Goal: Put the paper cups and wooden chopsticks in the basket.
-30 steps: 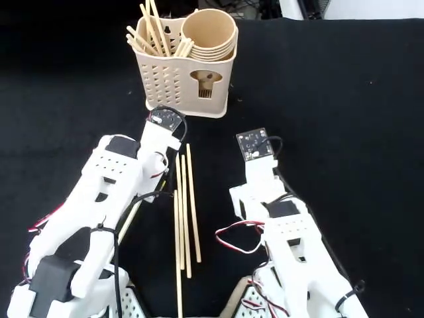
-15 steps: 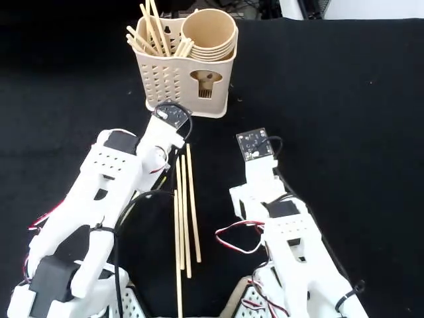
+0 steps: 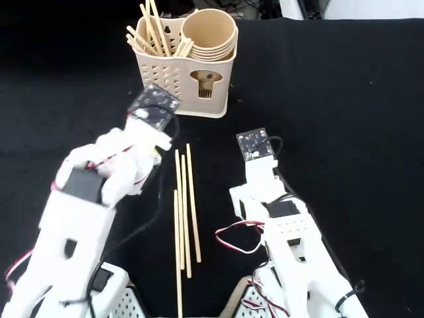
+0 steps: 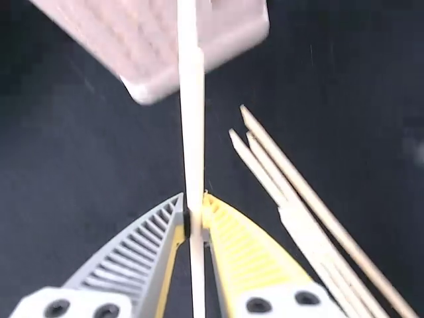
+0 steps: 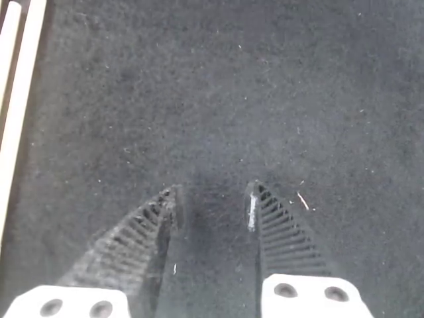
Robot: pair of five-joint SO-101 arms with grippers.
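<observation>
While the left gripper [image 4: 193, 222] pinches a wooden chopstick [image 4: 191, 119] near the basket [image 4: 132, 46], the right gripper [image 5: 212, 193] hovers with jaws parted over the bench [image 5: 278, 79].

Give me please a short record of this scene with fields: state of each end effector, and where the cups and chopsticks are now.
left end effector: shut on one chopstick, near the basket
right end effector: open, holding nothing, above the black table
paper cups: stacked, in one compartment of the basket
chopsticks in basket: bundle standing in the other compartment
loose chopsticks: several, side by side on the table between the arms
</observation>
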